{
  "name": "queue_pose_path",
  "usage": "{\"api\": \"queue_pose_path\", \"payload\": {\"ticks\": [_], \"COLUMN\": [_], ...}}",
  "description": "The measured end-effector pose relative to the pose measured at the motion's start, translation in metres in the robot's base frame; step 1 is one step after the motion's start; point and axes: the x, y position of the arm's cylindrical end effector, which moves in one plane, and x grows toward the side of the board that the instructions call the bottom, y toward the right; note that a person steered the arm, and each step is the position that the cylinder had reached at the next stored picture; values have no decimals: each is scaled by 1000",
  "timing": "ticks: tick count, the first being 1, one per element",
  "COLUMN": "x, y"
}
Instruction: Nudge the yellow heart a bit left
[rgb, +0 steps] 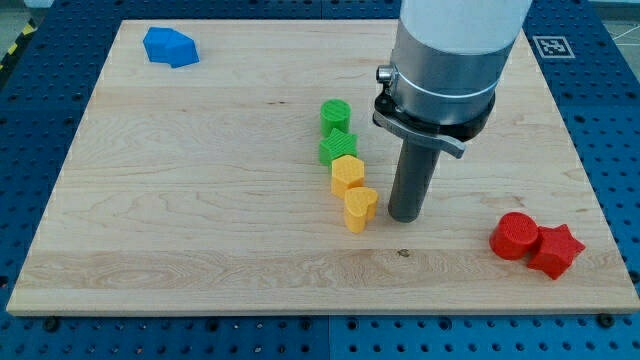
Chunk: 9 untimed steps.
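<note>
The yellow heart (360, 207) lies on the wooden board (200, 200) just below centre, at the lower end of a short column of blocks. My tip (404, 217) stands on the board right beside the heart, on the heart's right, a narrow gap away or just touching; I cannot tell which. Directly above the heart sits a yellow hexagon-like block (347, 173), touching it.
Above the yellow blocks are a green block (338, 148) and a green cylinder (336, 116). A blue block (170, 47) lies at the view's top left. A red cylinder (516, 236) and a red star (556, 250) sit together at the view's bottom right.
</note>
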Motion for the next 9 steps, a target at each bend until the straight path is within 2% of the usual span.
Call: {"api": "queue_pose_path", "payload": {"ticks": [8,9], "x": [0,-21], "y": [-22,-7]}}
